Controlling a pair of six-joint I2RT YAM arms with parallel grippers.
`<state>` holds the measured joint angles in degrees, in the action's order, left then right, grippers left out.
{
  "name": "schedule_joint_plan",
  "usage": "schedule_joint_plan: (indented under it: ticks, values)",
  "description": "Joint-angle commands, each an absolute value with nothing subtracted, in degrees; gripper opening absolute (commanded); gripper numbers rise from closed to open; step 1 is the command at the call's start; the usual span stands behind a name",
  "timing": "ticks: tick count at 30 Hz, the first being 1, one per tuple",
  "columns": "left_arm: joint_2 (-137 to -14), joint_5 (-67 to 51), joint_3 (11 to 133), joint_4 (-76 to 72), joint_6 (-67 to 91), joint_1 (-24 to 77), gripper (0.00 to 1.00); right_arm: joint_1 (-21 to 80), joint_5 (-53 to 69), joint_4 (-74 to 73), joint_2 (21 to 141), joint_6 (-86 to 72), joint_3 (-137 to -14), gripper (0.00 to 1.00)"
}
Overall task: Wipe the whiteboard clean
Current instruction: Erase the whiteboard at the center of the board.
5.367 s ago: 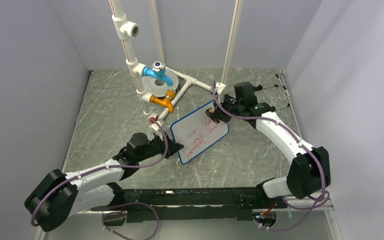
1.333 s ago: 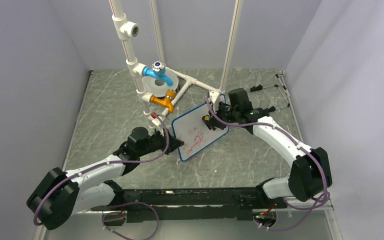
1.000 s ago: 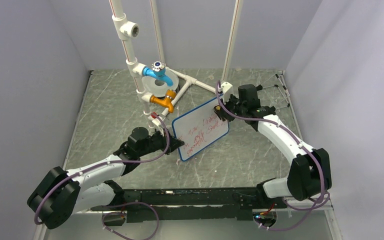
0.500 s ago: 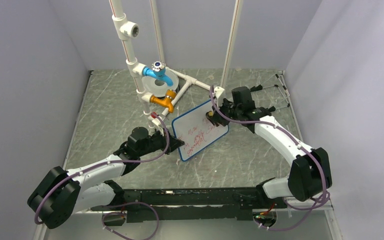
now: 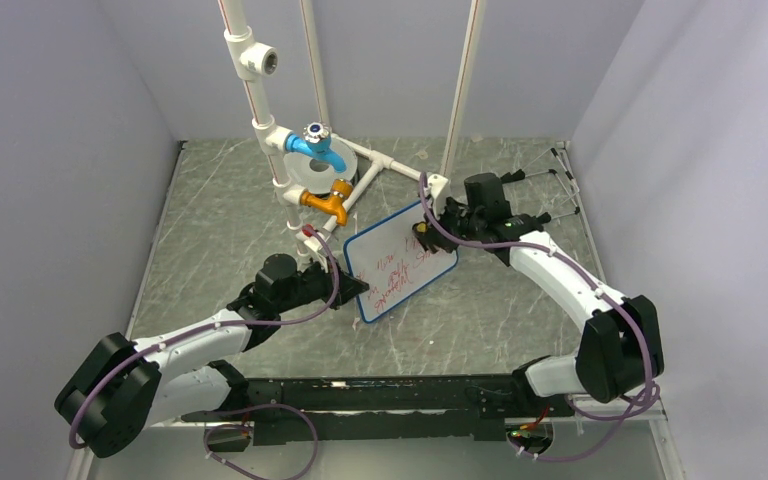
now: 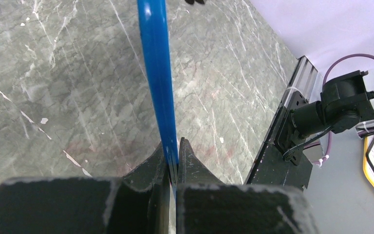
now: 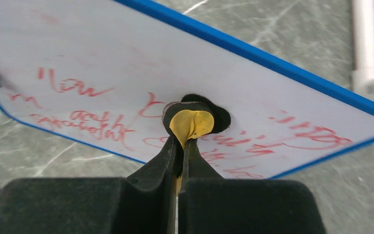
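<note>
room: pale lilac walls (image 5: pixel 60 120) are closing in the left, far and right sides, so I'm guessing the right arm isn't getting much swing space out by the right wall.
surface: the grey marbled surface (image 5: pixel 210 240) is looking flat and smooth. My bet is a dropped board is going to skate on it rather than stay put.
pipe frame: a white pipe frame (image 5: pixel 260 130) with a blue tap (image 5: pixel 312 145) and an orange tap (image 5: pixel 328 203) is standing at the far middle, just beyond the board's far-left side. Worth watching on far strokes.
whiteboard: the whiteboard (image 5: pixel 400 262) is sitting mid-surface, tilted up with its face toward the right arm. Can't tell if its near corner is touching down.
handling: it's looking thin, stiff and light, with a slick face. I'd be holding it by the rim only, since a pinch on the face would be covering writing. With one edge held, it's probably going to pivot away under hard pressure, so gentle strokes.
red handwriting: red handwriting (image 7: pixel 78 124) is covering much of the face, so lots left to wipe.
left end effector: the left end effector (image 6: pixel 173 146) is closed, pinching the blue rim (image 6: pixel 156 73) edge-on at the board's near-left side.
right end effector: the right end effector (image 7: pixel 181 144) is clamping a small yellow eraser pad (image 7: pixel 191 122), whose dark side is pressing on the face among the letters.
</note>
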<state>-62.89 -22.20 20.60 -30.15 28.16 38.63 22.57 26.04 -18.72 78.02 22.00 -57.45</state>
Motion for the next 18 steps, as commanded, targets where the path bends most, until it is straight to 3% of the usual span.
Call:
schedule_joint_plan:
  ticks: [1, 7, 10, 18]
  values:
    - [-62.3, -27.9, 23.0, -35.2, 26.6, 39.2, 0.00, 24.4, 33.8, -19.2, 78.8, 21.6, -60.5, 0.00]
    - [-63.0, -28.0, 22.9, -35.6, 26.5, 39.1, 0.00, 18.1, 18.8, -13.6, 77.7, 15.0, -59.3, 0.00]
    - [-64.1, -28.6, 23.1, -36.5, 26.8, 39.2, 0.00, 16.2, 17.1, -12.9, 77.2, 15.0, -58.4, 0.00]
    - [-64.0, -28.8, 23.2, -36.6, 26.7, 39.1, 0.00, 20.8, 37.7, -19.8, 78.2, 24.0, -58.9, 0.00]
